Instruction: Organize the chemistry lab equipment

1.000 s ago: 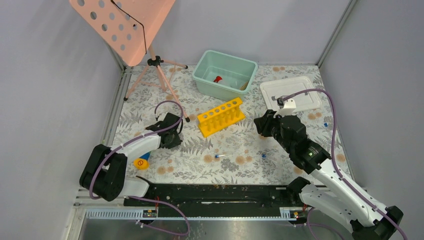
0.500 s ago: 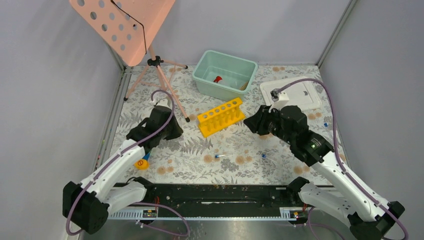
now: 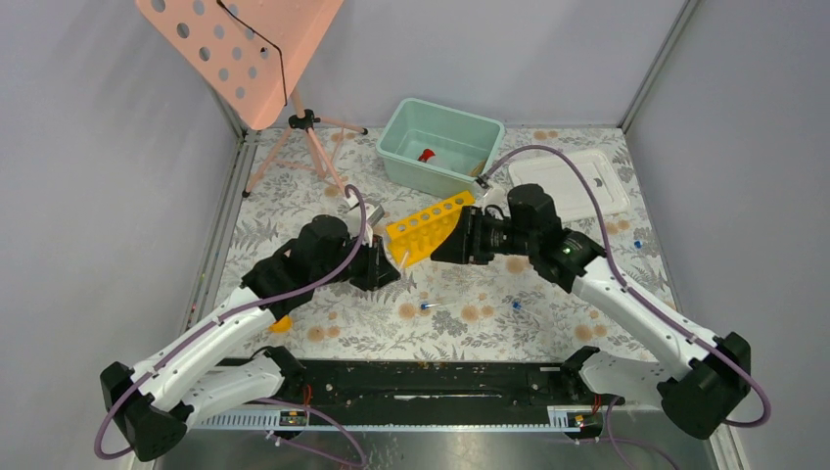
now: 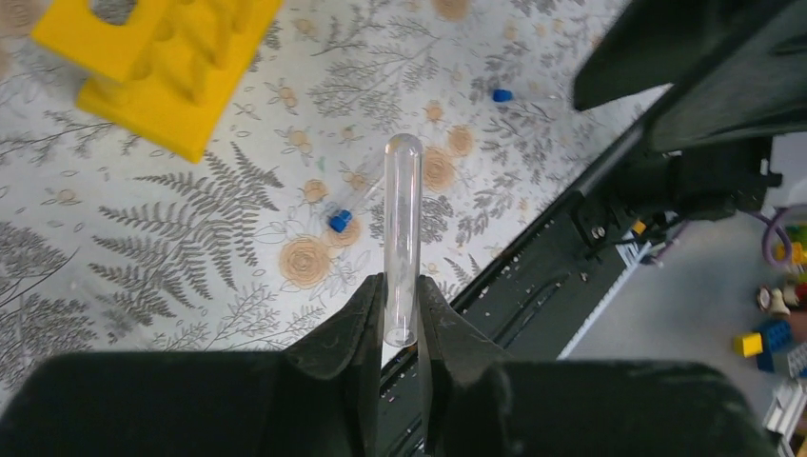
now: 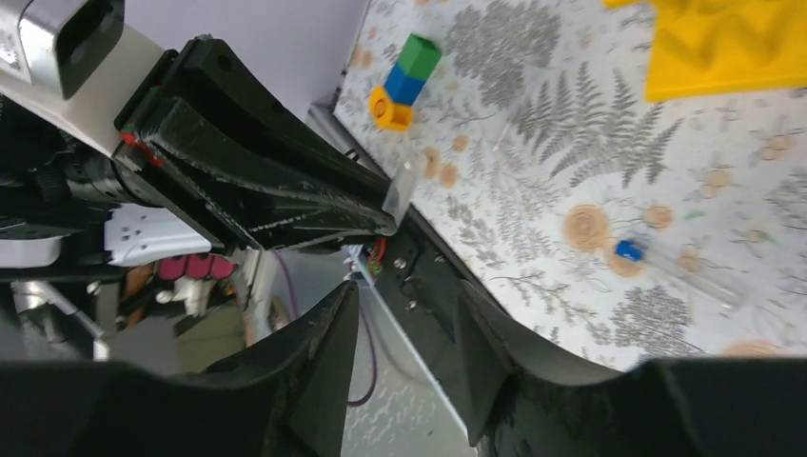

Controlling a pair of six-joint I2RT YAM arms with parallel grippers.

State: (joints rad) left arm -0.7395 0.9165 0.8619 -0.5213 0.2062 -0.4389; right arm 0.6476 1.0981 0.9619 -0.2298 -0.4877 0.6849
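Work barely begun: left pincer (image 4: 401, 297) clamps a clear tube (image 4: 402, 209) near the unfilled yellow rack (image 3: 429, 227) (right pincer (image 5: 404, 300) gapes, empty); a blue-capped tube (image 3: 432, 305) lies loose.

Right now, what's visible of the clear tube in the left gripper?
The clear test tube looks empty, with no cap visible. Its rounded closed tip points away from the left gripper, whose fingers pinch it near the open end. It is held above the floral table, touching nothing else, a little way from the end of the yellow plastic test-tube rack.
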